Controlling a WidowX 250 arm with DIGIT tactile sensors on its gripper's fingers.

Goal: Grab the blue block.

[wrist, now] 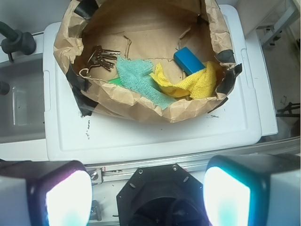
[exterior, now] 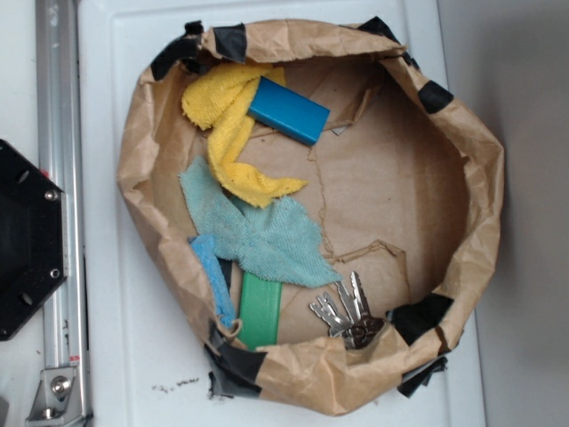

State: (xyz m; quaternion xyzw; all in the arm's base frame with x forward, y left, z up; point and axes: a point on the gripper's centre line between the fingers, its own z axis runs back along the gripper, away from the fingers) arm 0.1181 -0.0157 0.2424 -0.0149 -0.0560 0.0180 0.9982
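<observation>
We judge the task barely begun: nothing is grasped yet. In the wrist view our hand (wrist: pixel 148 197) sits high above and well back from the paper bag (exterior: pixel 480 169), its two glowing fingers (wrist: pixel 68 197) spread wide apart with nothing between them. The whole approach, the descent into the bag and the closing on the block are left to do.

The blue block (exterior: pixel 289 109) lies on the bag's brown paper floor, near the rolled rim, one end touching or lying on the yellow cloth (exterior: pixel 233 133). It looks smooth, solid and sharp-edged, a deep medium blue, with its top face clear. The teal cloth (exterior: pixel 258 233), green block (exterior: pixel 260 310) and keys (exterior: pixel 348 311) lie well apart from it.
</observation>
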